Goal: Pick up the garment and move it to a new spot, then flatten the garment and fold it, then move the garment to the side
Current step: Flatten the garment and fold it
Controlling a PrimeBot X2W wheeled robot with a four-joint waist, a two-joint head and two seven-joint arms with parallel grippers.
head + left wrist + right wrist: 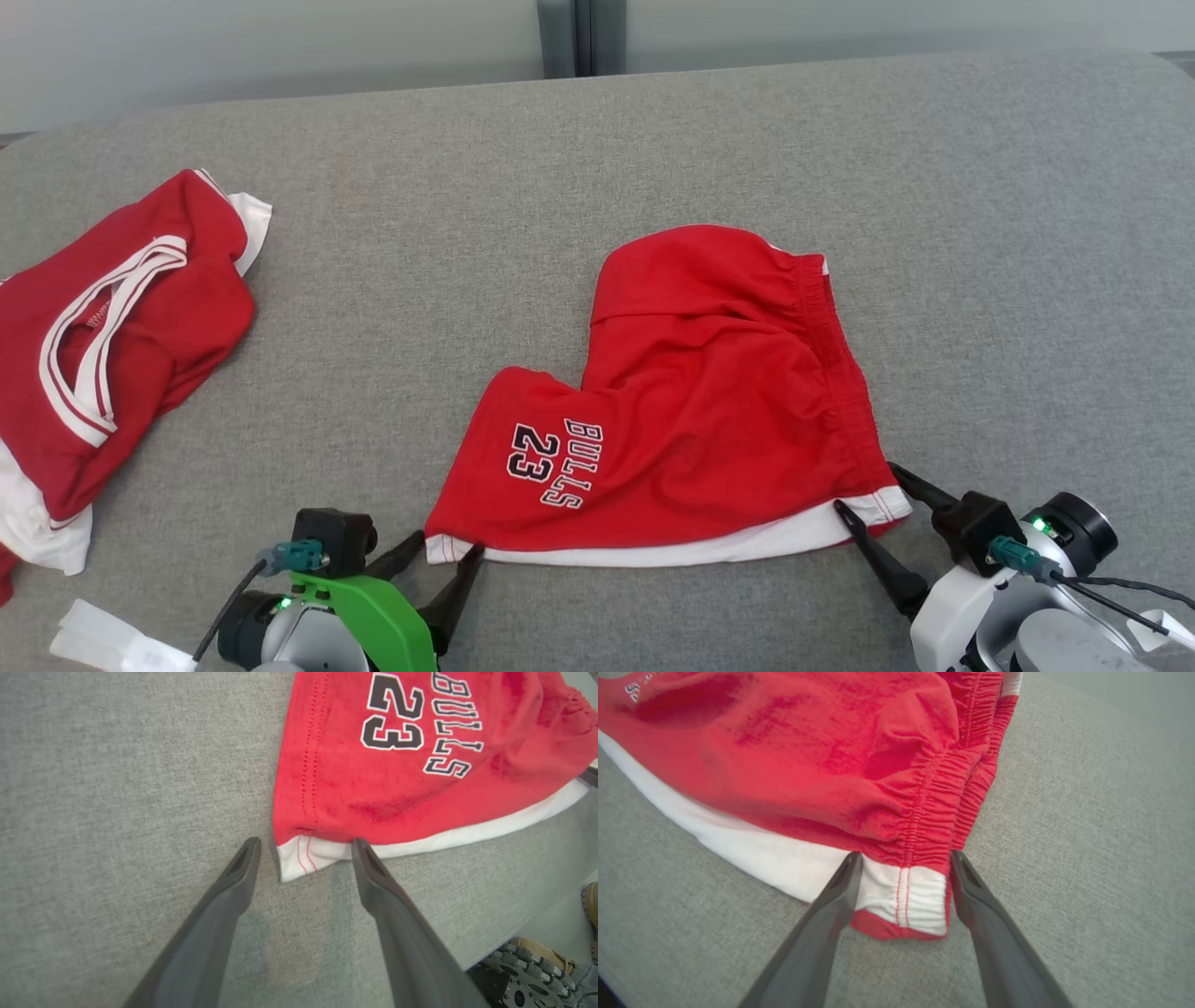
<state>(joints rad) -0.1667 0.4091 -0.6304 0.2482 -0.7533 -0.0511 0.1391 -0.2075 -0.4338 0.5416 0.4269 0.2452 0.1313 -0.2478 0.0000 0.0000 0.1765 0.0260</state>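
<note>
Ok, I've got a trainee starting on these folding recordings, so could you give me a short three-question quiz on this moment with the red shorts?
1. True or false: the red shorts hang lifted in the left gripper.
2. Which number is printed on the shorts? A 32, B 23, C 45.
3. Which part of the shorts lies between the fingers of the right gripper?
Key: 1 false, they lie flat on the grey surface, with the left gripper's open jaws at a hem corner; 2 B; 3 the end corner of the elastic waistband.
</note>
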